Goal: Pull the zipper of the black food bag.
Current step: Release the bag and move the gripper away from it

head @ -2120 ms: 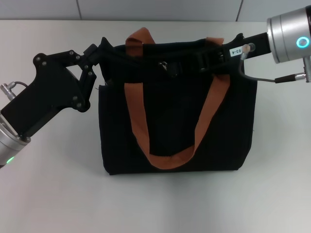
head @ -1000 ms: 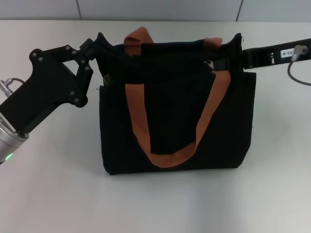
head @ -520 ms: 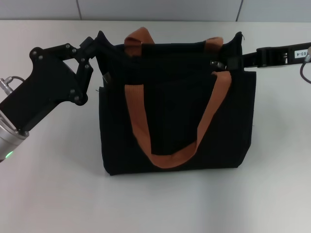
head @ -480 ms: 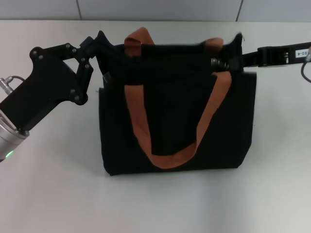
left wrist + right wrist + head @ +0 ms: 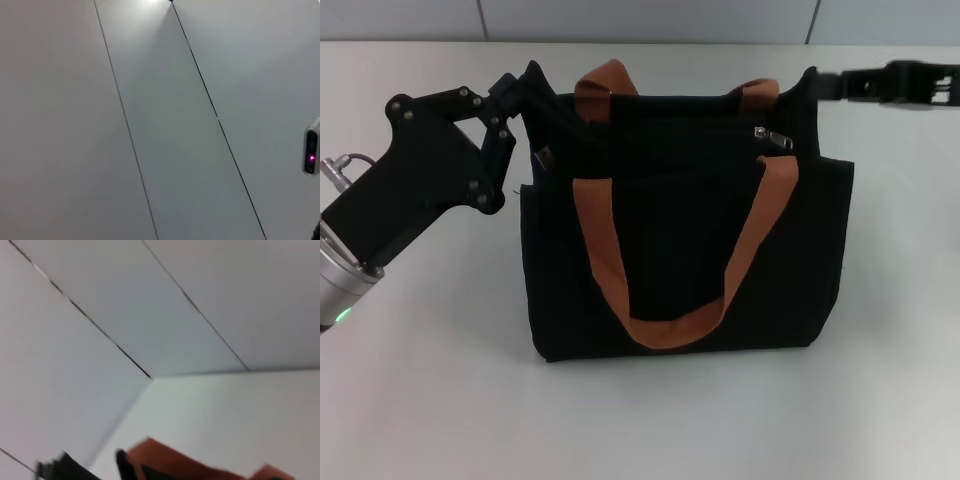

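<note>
Your right claw point(image 5: 817, 84) has withdrawn, grip unreadable; the zipper point(image 5: 772, 137) now lies just bag-side of it. Left claw point(image 5: 533, 85) pinches the black food bag point(image 5: 685, 250).

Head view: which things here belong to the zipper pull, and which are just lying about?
Job:
black food bag
zipper, near the bag's right top corner
left gripper, at the bag's top left corner
right gripper, by the top right corner

Lying about:
nothing but the table
</note>
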Controlling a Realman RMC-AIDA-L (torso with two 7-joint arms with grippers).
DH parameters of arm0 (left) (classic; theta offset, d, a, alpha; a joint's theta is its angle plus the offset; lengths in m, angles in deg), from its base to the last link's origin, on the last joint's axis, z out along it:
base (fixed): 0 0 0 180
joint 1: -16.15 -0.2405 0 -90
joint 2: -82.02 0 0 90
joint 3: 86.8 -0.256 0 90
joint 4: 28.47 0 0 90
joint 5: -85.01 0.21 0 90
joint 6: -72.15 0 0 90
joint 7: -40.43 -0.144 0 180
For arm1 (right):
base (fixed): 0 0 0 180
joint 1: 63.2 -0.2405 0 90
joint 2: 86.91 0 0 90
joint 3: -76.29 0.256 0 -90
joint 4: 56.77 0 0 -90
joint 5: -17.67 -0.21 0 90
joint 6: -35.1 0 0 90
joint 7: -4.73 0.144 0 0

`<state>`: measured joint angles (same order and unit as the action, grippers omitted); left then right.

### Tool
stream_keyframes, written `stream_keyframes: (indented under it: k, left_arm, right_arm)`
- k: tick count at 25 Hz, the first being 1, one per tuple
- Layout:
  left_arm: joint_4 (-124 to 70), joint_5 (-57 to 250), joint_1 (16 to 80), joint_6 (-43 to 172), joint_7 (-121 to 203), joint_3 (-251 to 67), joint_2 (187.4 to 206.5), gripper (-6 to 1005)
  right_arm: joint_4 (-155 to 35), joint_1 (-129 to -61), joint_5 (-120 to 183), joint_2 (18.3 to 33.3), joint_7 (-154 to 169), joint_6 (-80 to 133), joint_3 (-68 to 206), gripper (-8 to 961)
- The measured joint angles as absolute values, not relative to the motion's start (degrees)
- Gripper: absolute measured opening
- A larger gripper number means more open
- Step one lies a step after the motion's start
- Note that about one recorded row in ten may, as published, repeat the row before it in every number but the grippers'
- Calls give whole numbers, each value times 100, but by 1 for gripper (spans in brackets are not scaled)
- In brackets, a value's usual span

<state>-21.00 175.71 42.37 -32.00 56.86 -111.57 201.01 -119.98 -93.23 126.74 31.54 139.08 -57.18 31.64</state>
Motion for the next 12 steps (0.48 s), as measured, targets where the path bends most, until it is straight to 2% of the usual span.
stream_keyframes:
  k: [2, 3, 9, 12]
  left_arm:
    - [-2099, 17571, 4236, -3199, 5686, -11159, 20102, 128]
    - [-2099, 17571, 4236, -3199, 5686, -11159, 20102, 129]
    - [-2109, 17571, 4227, -3182, 5686, -11152, 20103, 131]
    - [-2176, 17571, 4225, -3125, 5694, -11063, 20103, 133]
  right_arm:
    - [-11834, -9293, 12464, 3120, 13731, -5753, 3229, 80]
    - [-11454, -9224, 12016, 3042, 13289, -5873, 3375, 91]
    - [-10540, -9076, 11175, 2969, 11973, -6392, 3762, 300]
    - [-9932, -9010, 10847, 2934, 10666, -7208, 4019, 436]
